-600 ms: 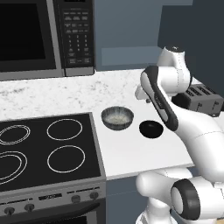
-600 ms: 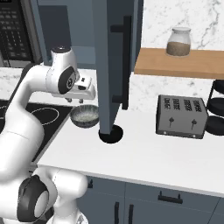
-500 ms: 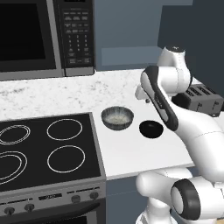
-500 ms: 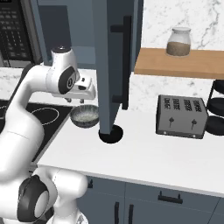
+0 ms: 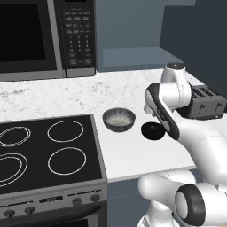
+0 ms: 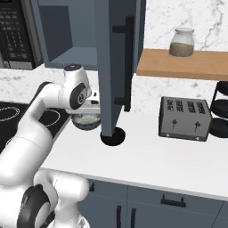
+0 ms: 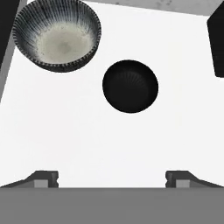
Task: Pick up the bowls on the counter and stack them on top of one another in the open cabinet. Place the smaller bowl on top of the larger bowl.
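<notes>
Only my arm had moved: my gripper [image 7: 112, 177], fingers wide apart and empty, hung above both bowls near the counter's [image 5: 133, 155] front edge; the larger bowl [image 7: 57, 35] needed grasping first, I judged, before the smaller bowl [image 7: 130, 86].

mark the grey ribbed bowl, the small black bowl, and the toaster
grey ribbed bowl [image 7: 57, 39], hand view, on its pale speckled inside.
small black bowl [image 7: 130, 86], hand view, on its dark inside.
toaster [image 6: 185, 119], right base view, on its front face.

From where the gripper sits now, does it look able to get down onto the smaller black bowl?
Probably yes. The gripper hangs above bare counter with jaws spread, the smaller bowl just ahead, apart from the larger bowl; nothing lies between.
</notes>
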